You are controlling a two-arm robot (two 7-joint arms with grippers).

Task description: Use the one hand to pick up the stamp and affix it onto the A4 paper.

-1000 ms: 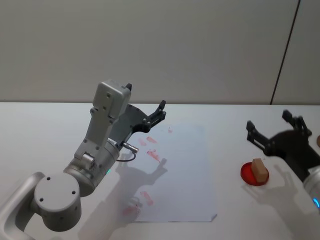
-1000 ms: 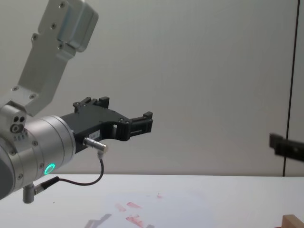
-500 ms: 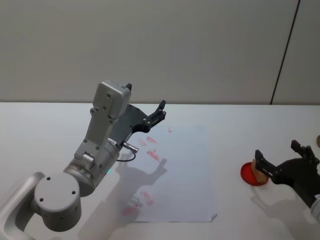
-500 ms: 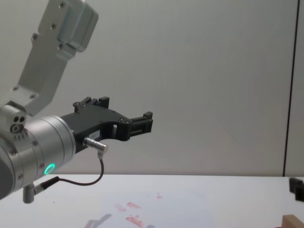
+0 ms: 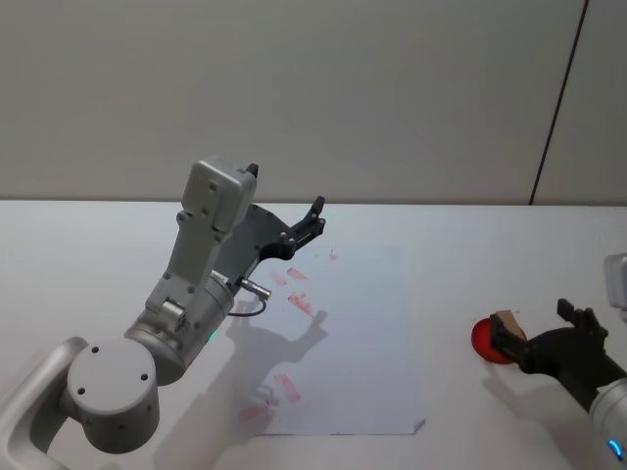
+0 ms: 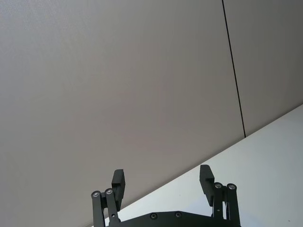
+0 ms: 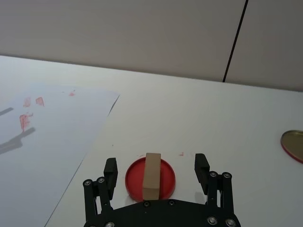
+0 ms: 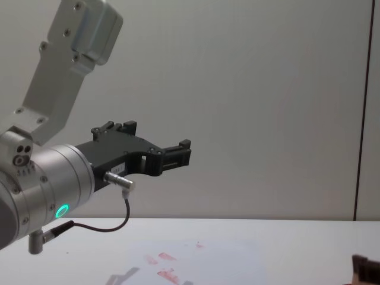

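My right end effector (image 5: 537,343) sits low near the right edge of the counter (image 5: 470,245). It is spread wide, with the stamp (image 7: 152,178) between its fingers (image 7: 111,171) and a gap showing on either side in the right wrist view. The stamp stands on a round red ink pad (image 7: 164,176), well to the right of the A4 paper (image 5: 362,333) that lies across the middle of the counter. The main risk I see is an uneven closure. The block looks slightly off centre between my fingers, so one pad could reach it first and tip or skate it across the wet pad before the other arrives. If I am too low, my fingertips could catch the pad's rim and pinch that along with the wood, or drag the pad sideways. If I pinch too high, the block may pivot as I lift, and a tilted face would leave only a partial print. The inked face may also cling to the pad and pull it up for a moment. Over at the sheet, my left end effector (image 5: 306,221), also spread and holding nothing, hangs above its far left part, so a careless path could bring my arms close together. The paper is thin and loose, and a sticky stamp might lift or shift it, or land on the red prints (image 5: 300,302) already there.
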